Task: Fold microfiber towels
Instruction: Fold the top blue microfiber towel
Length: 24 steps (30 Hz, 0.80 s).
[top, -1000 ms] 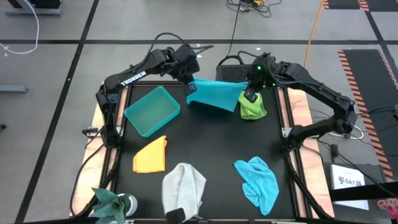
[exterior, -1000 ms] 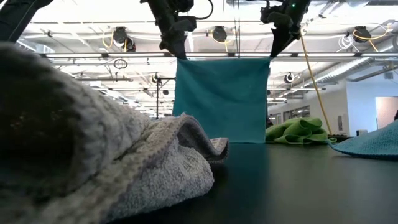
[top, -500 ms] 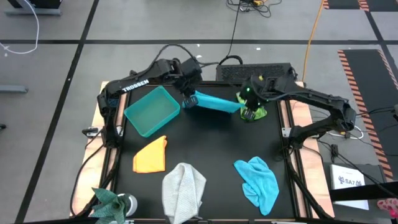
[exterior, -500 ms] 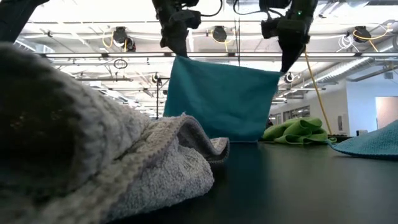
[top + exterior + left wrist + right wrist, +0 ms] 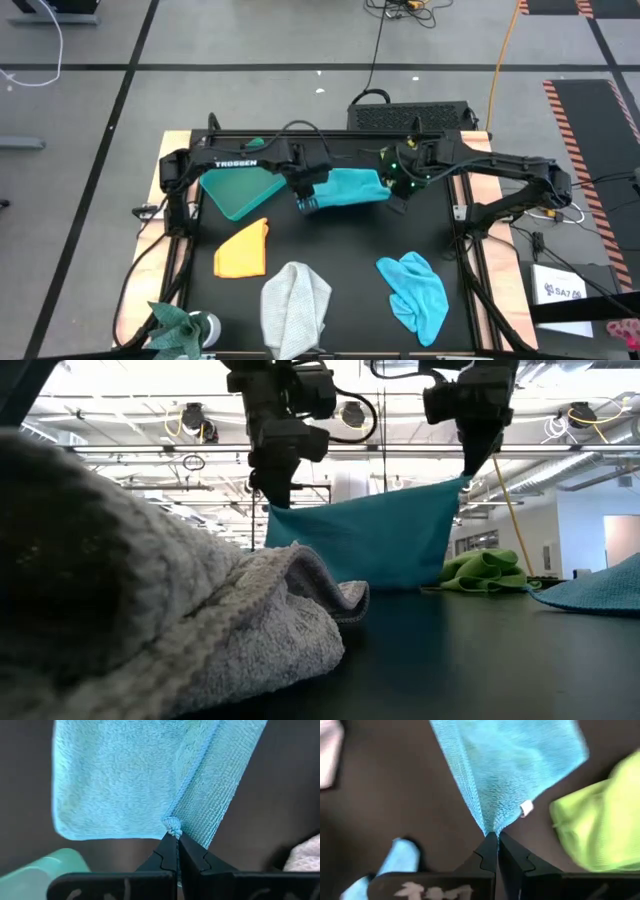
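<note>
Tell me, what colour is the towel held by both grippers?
Teal. The towel hangs between the left gripper and right gripper; the low view shows it best.

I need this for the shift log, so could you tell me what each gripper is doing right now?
Left gripper: shut on a corner of the teal towel.
Right gripper: shut on another corner of it.

From above, the lime green towel (image 5: 485, 572) was hidden under the right arm, just behind the right gripper (image 5: 492, 838), and the teal bin (image 5: 238, 188) beside the left gripper (image 5: 173, 836) was partly covered by the left arm. In the low view the grey towel (image 5: 150, 610) was a blurred mass filling the near foreground, cut by the frame edge, and the light blue towel (image 5: 600, 588) was cut off at the side. The small white tag (image 5: 526, 808) on the teal towel (image 5: 505, 775), just ahead of the right gripper, was too blurred to read.
</note>
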Each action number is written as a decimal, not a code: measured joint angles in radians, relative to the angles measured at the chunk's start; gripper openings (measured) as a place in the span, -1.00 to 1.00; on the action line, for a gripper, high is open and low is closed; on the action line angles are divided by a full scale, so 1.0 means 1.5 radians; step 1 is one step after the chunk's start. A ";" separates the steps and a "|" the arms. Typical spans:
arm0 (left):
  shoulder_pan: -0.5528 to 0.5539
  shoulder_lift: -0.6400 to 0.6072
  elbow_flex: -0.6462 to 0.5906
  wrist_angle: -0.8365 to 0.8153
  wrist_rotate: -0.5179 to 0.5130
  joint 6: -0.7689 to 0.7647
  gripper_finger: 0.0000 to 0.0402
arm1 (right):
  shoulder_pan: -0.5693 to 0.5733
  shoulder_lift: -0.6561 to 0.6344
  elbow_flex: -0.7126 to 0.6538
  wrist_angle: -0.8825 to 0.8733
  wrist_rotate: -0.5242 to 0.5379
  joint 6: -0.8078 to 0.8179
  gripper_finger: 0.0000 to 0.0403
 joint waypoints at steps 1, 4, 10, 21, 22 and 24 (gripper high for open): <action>-0.003 0.000 -0.002 0.003 0.010 -0.007 -1.00 | 0.005 0.000 -0.007 0.003 -0.014 0.009 -1.00; -0.015 0.000 -0.002 0.009 0.026 -0.016 -1.00 | 0.023 0.000 -0.038 0.017 -0.039 0.026 -1.00; -0.038 0.000 -0.002 0.040 0.033 -0.036 -1.00 | 0.056 0.000 -0.135 0.075 -0.074 0.059 -1.00; -0.074 0.000 -0.002 0.038 0.036 -0.117 -0.86 | 0.096 0.000 -0.197 0.146 -0.093 0.083 -0.95; -0.079 0.000 -0.002 0.037 0.038 -0.122 -0.84 | 0.099 0.000 -0.197 0.147 -0.097 0.081 -0.93; -0.093 0.000 -0.002 0.037 0.039 -0.129 -0.78 | 0.105 0.000 -0.197 0.150 -0.110 0.078 -0.87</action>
